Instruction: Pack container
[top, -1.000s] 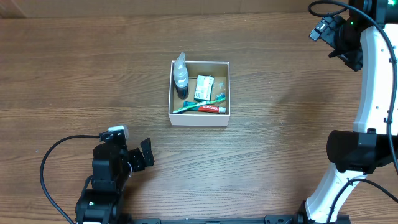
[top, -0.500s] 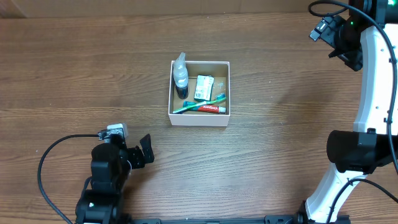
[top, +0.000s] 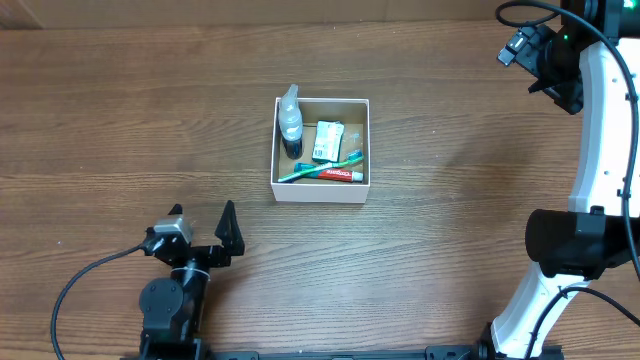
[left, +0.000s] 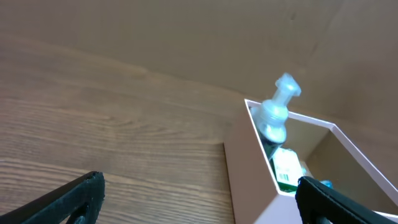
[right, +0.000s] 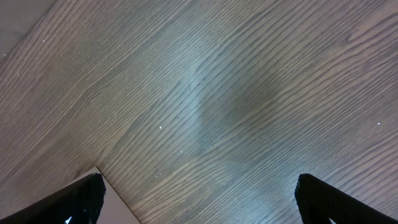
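Note:
The container (top: 320, 192), a square white box with a brown floor, sits mid-table. Inside it are a clear pump bottle (top: 289, 120), a green-and-white soap packet (top: 327, 140), a teal toothbrush (top: 318, 168) and a red toothpaste tube (top: 344, 176). My left gripper (top: 226, 232) is open and empty, raised over the table's front left, well short of the box. The left wrist view shows its jaws (left: 199, 208) apart, with the box wall (left: 249, 180) and the bottle (left: 273, 115) ahead. My right gripper (top: 558, 82) is raised at the far right, its jaws (right: 199, 205) open and empty over bare wood.
The wooden table (top: 120, 130) surrounds the box. A white corner (right: 115, 208) shows at the bottom left of the right wrist view. The right arm's base and cable (top: 570, 250) stand at the right edge.
My left arm has risen a little, still open and empty. The right arm and the box contents have not moved.

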